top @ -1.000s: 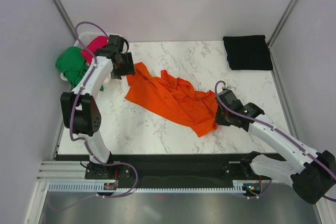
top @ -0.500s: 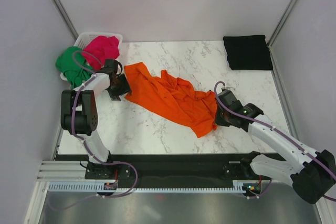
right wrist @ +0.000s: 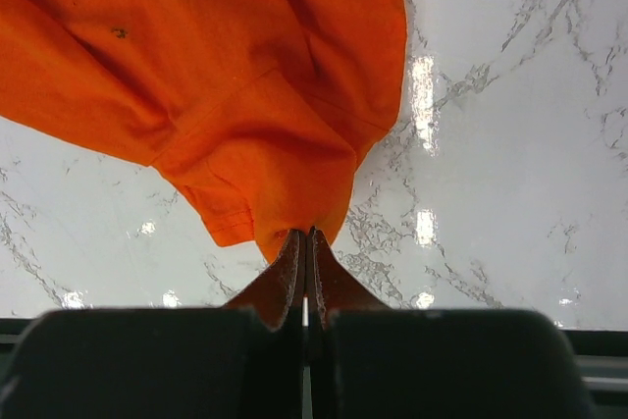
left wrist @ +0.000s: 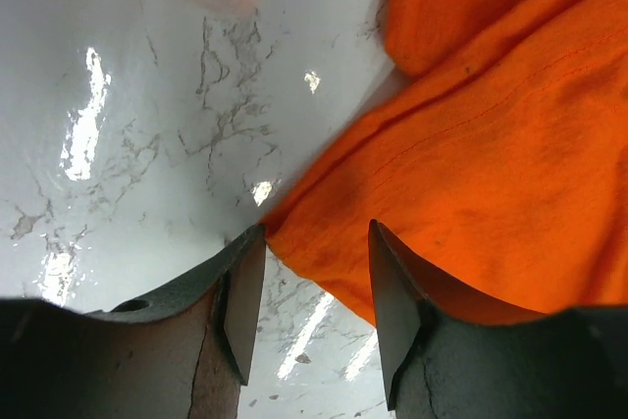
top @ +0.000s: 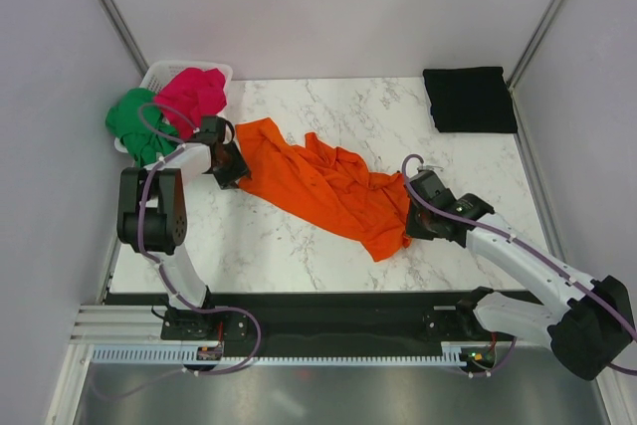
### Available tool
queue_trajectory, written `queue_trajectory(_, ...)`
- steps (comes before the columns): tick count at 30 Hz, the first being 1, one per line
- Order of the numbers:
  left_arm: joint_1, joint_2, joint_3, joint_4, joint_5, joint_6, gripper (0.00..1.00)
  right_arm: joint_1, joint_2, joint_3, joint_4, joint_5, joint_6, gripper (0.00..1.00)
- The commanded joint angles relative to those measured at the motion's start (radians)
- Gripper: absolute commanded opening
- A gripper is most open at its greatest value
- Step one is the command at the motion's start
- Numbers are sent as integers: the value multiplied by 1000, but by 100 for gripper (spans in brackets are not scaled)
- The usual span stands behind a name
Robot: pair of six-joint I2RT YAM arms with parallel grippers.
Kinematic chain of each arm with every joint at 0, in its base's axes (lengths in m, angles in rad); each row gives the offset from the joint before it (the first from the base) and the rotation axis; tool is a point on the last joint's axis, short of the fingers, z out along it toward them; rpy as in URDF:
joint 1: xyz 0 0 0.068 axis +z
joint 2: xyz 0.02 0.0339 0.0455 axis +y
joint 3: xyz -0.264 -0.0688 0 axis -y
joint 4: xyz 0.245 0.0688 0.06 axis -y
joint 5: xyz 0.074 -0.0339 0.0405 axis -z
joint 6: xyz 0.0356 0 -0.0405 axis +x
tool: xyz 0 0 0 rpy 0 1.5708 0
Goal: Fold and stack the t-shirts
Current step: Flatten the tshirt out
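Now, left gripper [left wrist: 316,233]: down at table level on the near corner of the orange shirt's left end. Jaws parted, one finger on the bare table [top: 299,246], the other over cloth. The corner lies between them, nothing pinched yet.
Change, left side: a second ago this gripper stood higher and farther back, beside the basket [top: 159,75]. Half a second ago it had dropped toward the shirt's edge. It has now closed in on the corner.
Right gripper [right wrist: 306,240]: shut tight, a nub of the shirt's near-right hem caught between the tips. Its place has barely altered over the second.
Orange shirt: rumpled, lying slantwise across the middle of the table, far left to near right. Same lie as a second ago.
Black shirt [top: 470,99]: folded, far right corner, well apart from the work.
Green shirt [top: 134,121], magenta shirt [top: 194,92]: heaped at the basket, far left corner.
Reading: likely the second hold is about to be taken, so both ends can be drawn out flat. Folding of this shirt not begun.
Watch: the corner lies thin against the table, so the fingers may slide off or take one layer only.
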Motion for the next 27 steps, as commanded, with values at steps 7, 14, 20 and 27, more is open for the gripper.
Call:
queue_trajectory(7,6,-61,-36,-11,-16,-53,54,-2,11,15,24,17,-3,0)
queue_trajectory(14,6,-23,-39,-8,-28,-45,41,-2,26,22,28,15,-3,0)
queue_trajectory(20,4,22,-3,2,2,-48,13,-1,27,30,30,18,-5,0)
queue_trajectory(27,3,-191,-3,-41,64,-50,2,-1,9,126,-27,64,-37,0)
